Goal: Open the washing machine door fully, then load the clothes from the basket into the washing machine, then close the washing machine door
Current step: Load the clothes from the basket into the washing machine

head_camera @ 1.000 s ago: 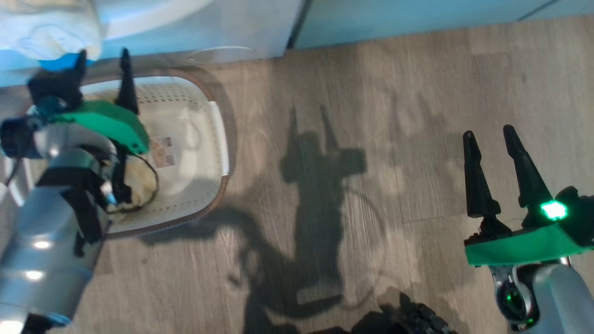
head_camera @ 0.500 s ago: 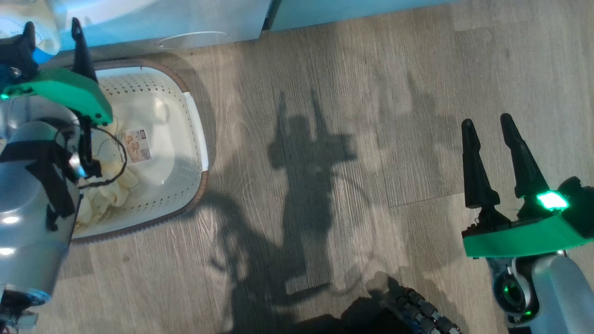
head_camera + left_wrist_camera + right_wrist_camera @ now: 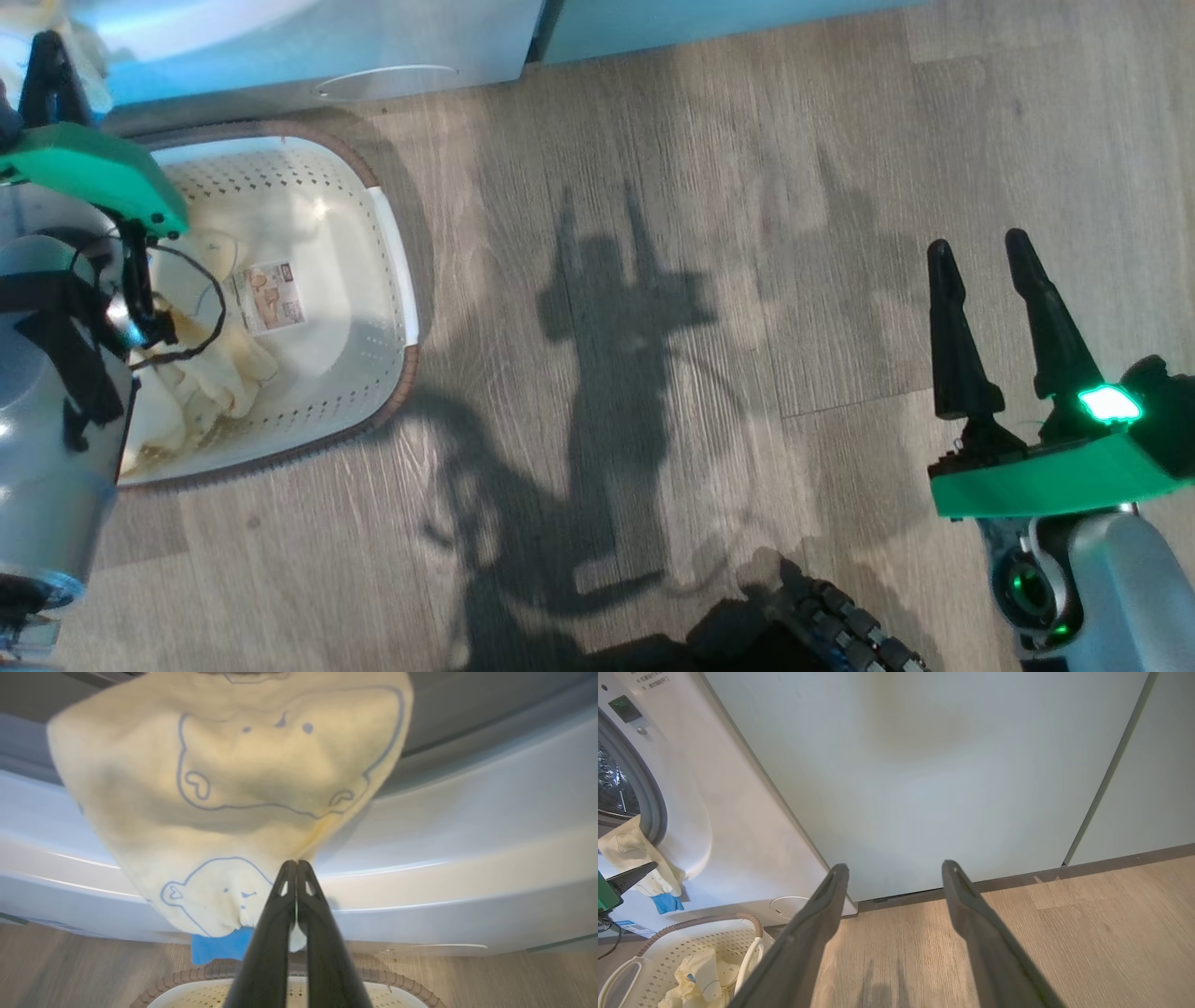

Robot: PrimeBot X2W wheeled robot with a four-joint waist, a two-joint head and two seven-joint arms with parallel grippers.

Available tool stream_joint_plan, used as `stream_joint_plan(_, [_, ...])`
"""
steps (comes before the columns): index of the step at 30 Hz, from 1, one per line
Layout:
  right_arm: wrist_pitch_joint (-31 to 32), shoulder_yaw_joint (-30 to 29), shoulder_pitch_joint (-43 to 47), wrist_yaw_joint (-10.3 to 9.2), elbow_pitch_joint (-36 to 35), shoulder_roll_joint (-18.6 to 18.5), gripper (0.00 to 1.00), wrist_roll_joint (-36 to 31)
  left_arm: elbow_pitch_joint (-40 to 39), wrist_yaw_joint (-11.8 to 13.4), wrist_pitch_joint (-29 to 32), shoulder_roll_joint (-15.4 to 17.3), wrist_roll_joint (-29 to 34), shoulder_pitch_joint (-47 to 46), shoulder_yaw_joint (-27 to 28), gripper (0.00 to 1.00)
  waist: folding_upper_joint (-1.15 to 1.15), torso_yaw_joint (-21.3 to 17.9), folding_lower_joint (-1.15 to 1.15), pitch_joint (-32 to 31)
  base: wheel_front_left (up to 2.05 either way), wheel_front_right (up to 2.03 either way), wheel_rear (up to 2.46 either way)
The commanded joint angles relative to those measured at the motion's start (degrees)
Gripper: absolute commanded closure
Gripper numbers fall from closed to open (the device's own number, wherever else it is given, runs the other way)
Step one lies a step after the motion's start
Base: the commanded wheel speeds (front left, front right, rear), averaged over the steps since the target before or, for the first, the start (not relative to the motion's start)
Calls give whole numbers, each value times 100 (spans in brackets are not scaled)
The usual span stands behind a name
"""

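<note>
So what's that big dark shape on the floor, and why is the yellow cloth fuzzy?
Head view: that shape is the robot's own shadow on the floor. Left wrist view: the cloth hangs close to the lens and blurs; the left gripper, shut on its fold, looks sharper.
</note>
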Motion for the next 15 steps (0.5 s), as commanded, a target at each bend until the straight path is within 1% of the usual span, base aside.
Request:
stream_joint_plan(1, [-37, 90, -4, 0, -129, 6, 0, 37, -96, 26, -51, 265, -35, -97, 209, 100, 0, 13, 0, -16, 0, 0, 0])
stream_joint_plan(9, [-37, 37, 81, 0, -130, 6, 0, -34, -83, -32, -25, 230, -127, 80, 182, 100, 0, 121, 0, -122, 0, 0, 0])
stream_joint_plan(12, [-37, 31, 128, 0, -156, 6, 0, -86, -294, -47, 69, 214, -156, 230, 135, 100, 0, 210, 0, -178, 0, 0, 0])
stream_joint_plan(15, [-37, 16, 173, 0, -190, 6, 0, -149, -674, -23, 219, 262, -176, 416, 110, 100, 0, 310, 0, -227, 0, 0, 0])
